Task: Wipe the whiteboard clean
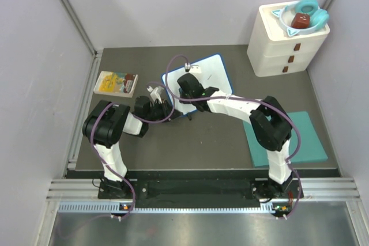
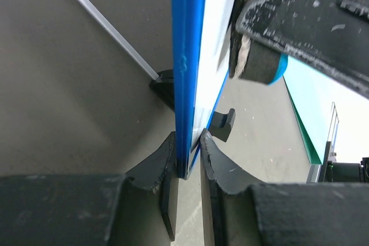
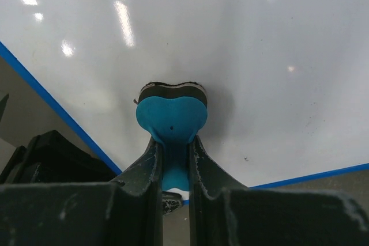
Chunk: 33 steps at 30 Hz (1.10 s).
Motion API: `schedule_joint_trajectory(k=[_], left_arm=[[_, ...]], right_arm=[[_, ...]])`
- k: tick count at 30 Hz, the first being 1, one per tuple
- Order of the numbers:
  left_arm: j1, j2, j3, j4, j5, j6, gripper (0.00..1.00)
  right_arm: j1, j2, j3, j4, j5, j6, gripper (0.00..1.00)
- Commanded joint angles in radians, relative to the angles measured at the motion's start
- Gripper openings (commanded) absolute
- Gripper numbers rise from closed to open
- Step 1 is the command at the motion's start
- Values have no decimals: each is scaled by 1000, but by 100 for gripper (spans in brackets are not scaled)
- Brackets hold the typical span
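Currently the whiteboard (image 1: 209, 72), at the middle of the desk (image 1: 219, 136), is pinched at its blue rim by the left tool (image 2: 188, 162), and an eraser (image 3: 172, 116) clamped in the right tool (image 3: 173, 154) is pressed on it. Under a hard wipe, the rim could be dragged from that shallow pinch.

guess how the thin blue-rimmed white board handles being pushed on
Probably stiff: the whiteboard shows a straight, unbent edge where the left gripper clamps it. Likely slippery: its glossy face mirrors lights, so the blue eraser in the right gripper should glide. Thin, so probably light and apt to shift if unclamped.
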Motion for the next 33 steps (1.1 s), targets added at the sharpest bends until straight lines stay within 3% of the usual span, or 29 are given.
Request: schedule_joint_trajectory(k=[1, 20, 28, 33], left_arm=[[-8, 13, -6, -154, -104, 53, 0], [-14, 13, 0, -163, -110, 61, 0], [-17, 13, 1, -167, -114, 63, 0], [-20, 13, 3, -169, -120, 63, 0]], right_arm=[[-62, 36, 57, -34, 57, -5, 0], [-408, -60, -133, 35, 42, 19, 0], [-401, -109, -206, 92, -20, 15, 0], [-298, -148, -260, 121, -6, 29, 0]])
